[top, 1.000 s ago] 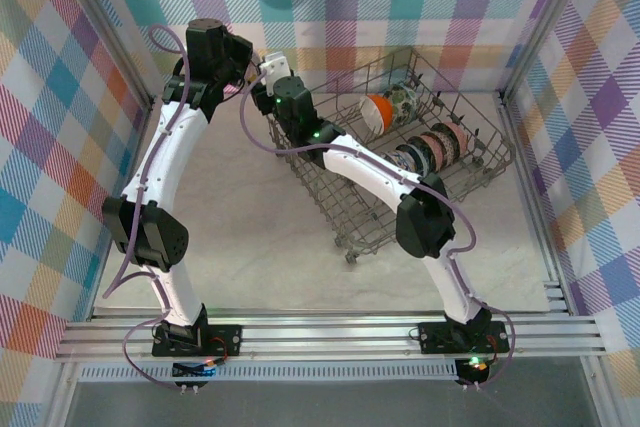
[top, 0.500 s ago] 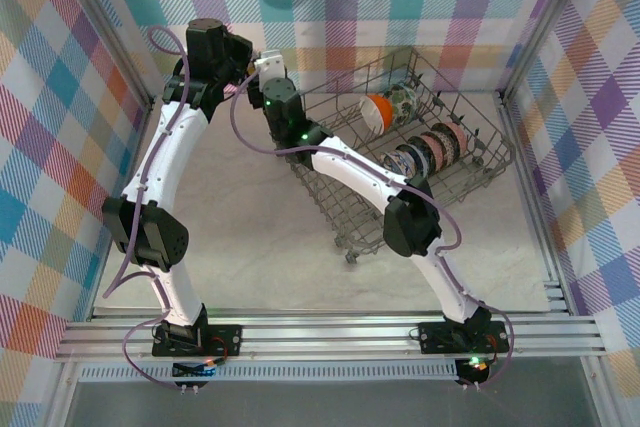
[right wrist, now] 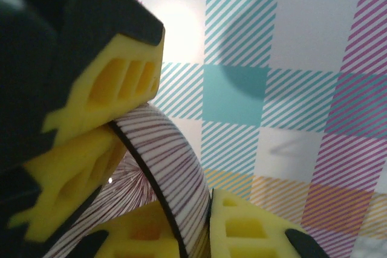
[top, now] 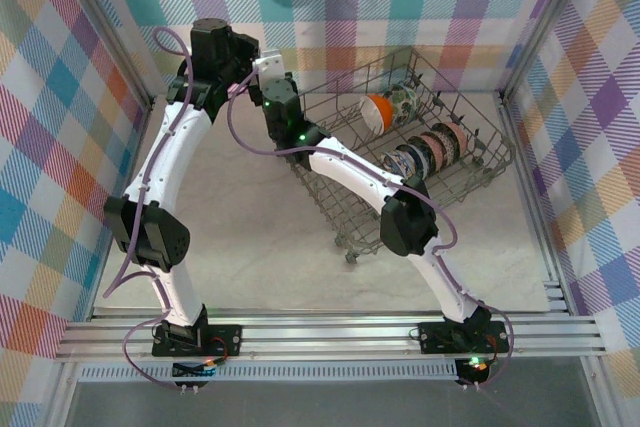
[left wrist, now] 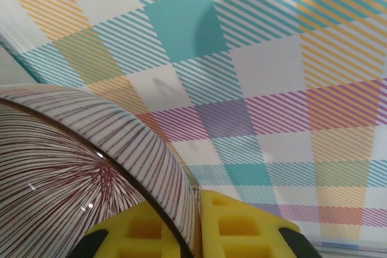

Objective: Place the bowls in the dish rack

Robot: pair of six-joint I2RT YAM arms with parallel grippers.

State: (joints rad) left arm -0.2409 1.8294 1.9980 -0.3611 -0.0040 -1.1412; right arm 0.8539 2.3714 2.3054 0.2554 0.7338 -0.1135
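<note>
Top external view: the two arms meet at 11 o'clock of the table (top: pixel 250 242), close under the checked wall (top: pixel 330 7). A pale bowl (top: pixel 266 60) hangs there above the table. The left gripper (top: pixel 250 57) is at its 9 o'clock and the right gripper (top: pixel 268 72) at its 5 o'clock. The bowl is just outside the far-left corner of the rack (top: pixel 455 179), at the rack's 10 o'clock.

Left wrist view: the left gripper (left wrist: pixel 195 225) is narrow, and its yellow pads (left wrist: pixel 142 234) press on both sides of the bowl's (left wrist: pixel 78 167) rim. The bowl is white with thin dark-red lines. Past its edge stands the wall (left wrist: pixel 254 89).

Right wrist view: the right gripper (right wrist: pixel 196 237) is narrow too, with one pad (right wrist: pixel 254 234) on each side of the same rim (right wrist: pixel 175 167) at 6 o'clock. The left gripper (right wrist: pixel 106 131) clamps the rim at 9 o'clock, just beside it, so both hold one bowl.

In the rack, an orange bowl (top: pixel 375 112) and a floral bowl (top: pixel 405 99) sit at the far side. A row of bowls (top: pixel 430 152) stands on edge toward 3 o'clock. The rack's 7 o'clock half has bare tines, and the right forearm crosses above them. The table from 7 to 9 o'clock, between the arms, is open surface.
</note>
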